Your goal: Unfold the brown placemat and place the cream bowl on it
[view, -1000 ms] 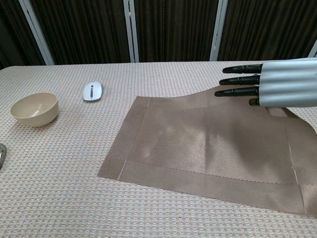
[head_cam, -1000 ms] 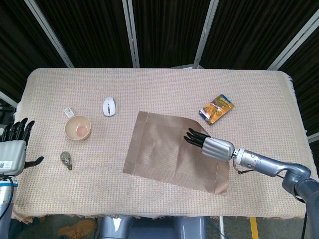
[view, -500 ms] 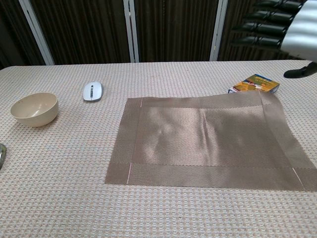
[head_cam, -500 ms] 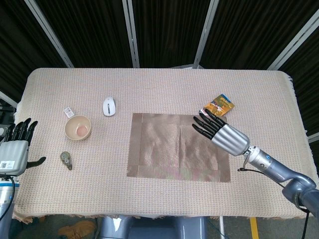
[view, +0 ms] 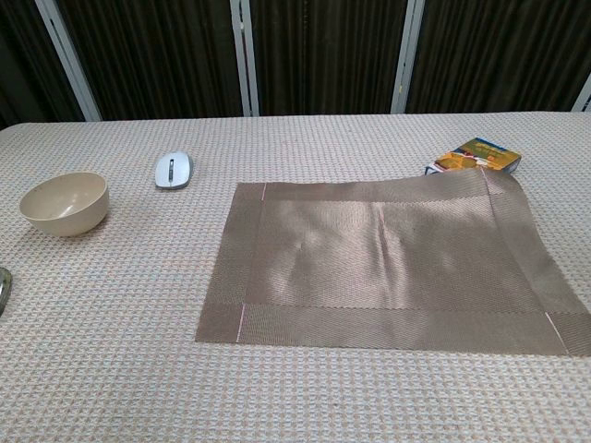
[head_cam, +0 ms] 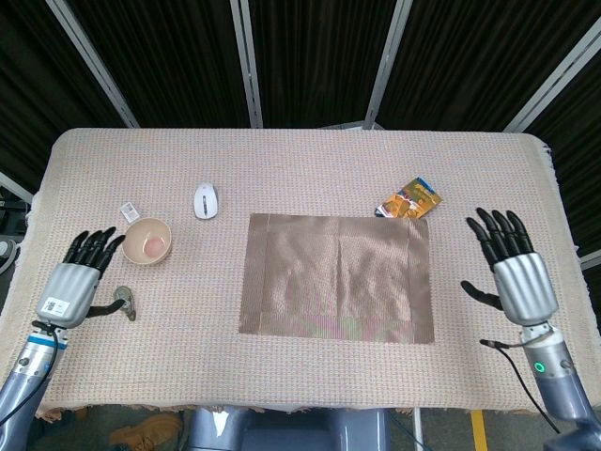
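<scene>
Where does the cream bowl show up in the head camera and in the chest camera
Head view: the round cream bowl sits left of centre, near the left hand.
Chest view: it sits at the far left edge.
Shared landmark: the white computer mouse, just right of the bowl and farther back.

My placemat (view: 383, 268) runs off the chest view's right edge and covers the snack packet's (view: 475, 156) near corner. The small dark thing (view: 3, 288) at that view's left edge is cut off, too little to identify.

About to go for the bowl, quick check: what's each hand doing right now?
Left hand: open, fingers spread, holding nothing, just short of the cream bowl.
Right hand: open, fingers spread, empty, clear of the brown placemat.
</scene>
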`<state>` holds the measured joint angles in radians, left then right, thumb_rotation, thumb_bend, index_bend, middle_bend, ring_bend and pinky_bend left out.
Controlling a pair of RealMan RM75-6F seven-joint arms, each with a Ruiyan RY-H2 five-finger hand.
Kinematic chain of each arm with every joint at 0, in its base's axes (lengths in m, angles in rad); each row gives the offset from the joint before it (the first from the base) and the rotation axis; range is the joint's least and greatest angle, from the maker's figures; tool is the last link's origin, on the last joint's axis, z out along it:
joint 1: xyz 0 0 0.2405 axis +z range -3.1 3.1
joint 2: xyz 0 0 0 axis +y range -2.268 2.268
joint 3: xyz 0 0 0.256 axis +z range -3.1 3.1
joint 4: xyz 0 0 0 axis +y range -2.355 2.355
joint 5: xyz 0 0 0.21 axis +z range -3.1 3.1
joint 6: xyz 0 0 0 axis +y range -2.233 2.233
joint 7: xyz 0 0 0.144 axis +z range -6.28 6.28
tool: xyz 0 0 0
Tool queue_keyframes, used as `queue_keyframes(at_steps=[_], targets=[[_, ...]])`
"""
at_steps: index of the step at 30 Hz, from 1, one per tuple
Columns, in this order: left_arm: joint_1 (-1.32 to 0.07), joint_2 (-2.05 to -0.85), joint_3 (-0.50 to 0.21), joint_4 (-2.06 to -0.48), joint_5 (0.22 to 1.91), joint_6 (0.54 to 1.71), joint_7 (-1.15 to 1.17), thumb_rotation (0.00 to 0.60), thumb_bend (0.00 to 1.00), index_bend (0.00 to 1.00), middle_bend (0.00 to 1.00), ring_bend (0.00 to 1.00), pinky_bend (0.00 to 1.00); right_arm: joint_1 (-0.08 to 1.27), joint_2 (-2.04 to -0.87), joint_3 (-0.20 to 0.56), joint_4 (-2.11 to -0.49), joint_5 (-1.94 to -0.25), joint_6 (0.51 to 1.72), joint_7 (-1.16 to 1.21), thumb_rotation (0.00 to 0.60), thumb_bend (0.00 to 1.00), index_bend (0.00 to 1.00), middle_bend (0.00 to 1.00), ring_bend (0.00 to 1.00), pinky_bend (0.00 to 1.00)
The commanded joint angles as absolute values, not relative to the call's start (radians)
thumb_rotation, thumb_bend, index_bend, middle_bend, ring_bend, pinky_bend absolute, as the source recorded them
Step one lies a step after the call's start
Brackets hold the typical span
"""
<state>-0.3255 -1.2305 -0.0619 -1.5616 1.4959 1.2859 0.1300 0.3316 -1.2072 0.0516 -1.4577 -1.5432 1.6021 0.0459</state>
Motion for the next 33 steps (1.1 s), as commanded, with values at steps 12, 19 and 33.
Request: queue_keyframes(at_steps=[12, 19, 33], targets=[[-0.538, -1.407, -0.022, -1.547, 1.603, 1.021, 0.166, 0.600, 0.01, 0.22, 0.00, 0.00, 0.00, 0.155, -1.234, 0.040, -1.575, -1.517, 1.721, -0.043, 0.600, 0.00, 0.00, 0.00, 0.00, 0.00], [-0.562, -1.509, -0.003, -1.450, 1.633, 1.018, 0.128, 0.600, 0.05, 0.31, 0.00, 0.00, 0.00, 0.145, -1.234, 0.047, -1.568, -1.524, 1.701, -0.050, 0.600, 0.00, 0.00, 0.00, 0.00, 0.00], [-0.610, -1.689, 0.014, -1.272, 1.624, 0.978, 0.105, 0.600, 0.14, 0.33, 0.00, 0.00, 0.00, 0.136, -1.234, 0.077, -1.557, -1.534, 1.671, -0.007, 0.600, 0.00, 0.00, 0.00, 0.00, 0.00]])
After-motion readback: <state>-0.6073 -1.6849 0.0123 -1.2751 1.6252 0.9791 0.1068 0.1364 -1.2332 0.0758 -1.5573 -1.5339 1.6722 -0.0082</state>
